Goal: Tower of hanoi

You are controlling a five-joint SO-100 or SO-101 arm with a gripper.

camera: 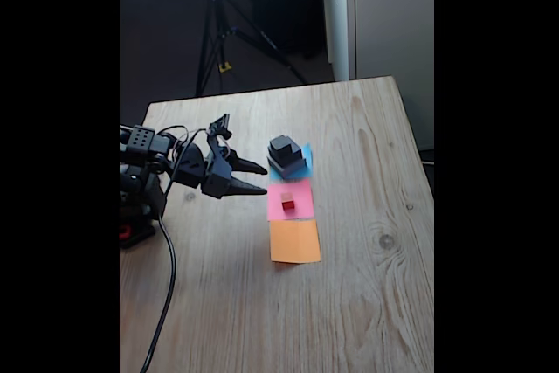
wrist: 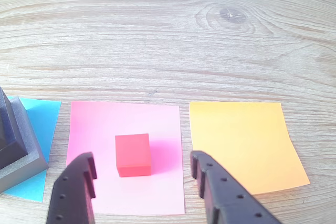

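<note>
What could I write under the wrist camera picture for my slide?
Open black tool hovering around a tiny red cube on the pink paper square, between blue and orange paper squares.

- In the wrist view, the left edge is cutting off the stack of blocks (wrist: pixel 16 150); a grey base corner and part of a darker block above it are showing, and the top of the stack is lying out of frame.
- The stack is hiding much of the blue paper (wrist: pixel 38 129) there.
- The bottom edge is cropping the gripper (wrist: pixel 143 174), so its jaws are showing as tips alone.
- In the fixed view, the stack (camera: pixel 286 155) is appearing small and blurred, and its separate levels are hard to tell apart.
- The red cube (camera: pixel 287 203) is reading as a tiny speck there.
- Black side bars are trimming the counter (camera: pixel 367 303) and the arm's base (camera: pixel 135 207).
</note>
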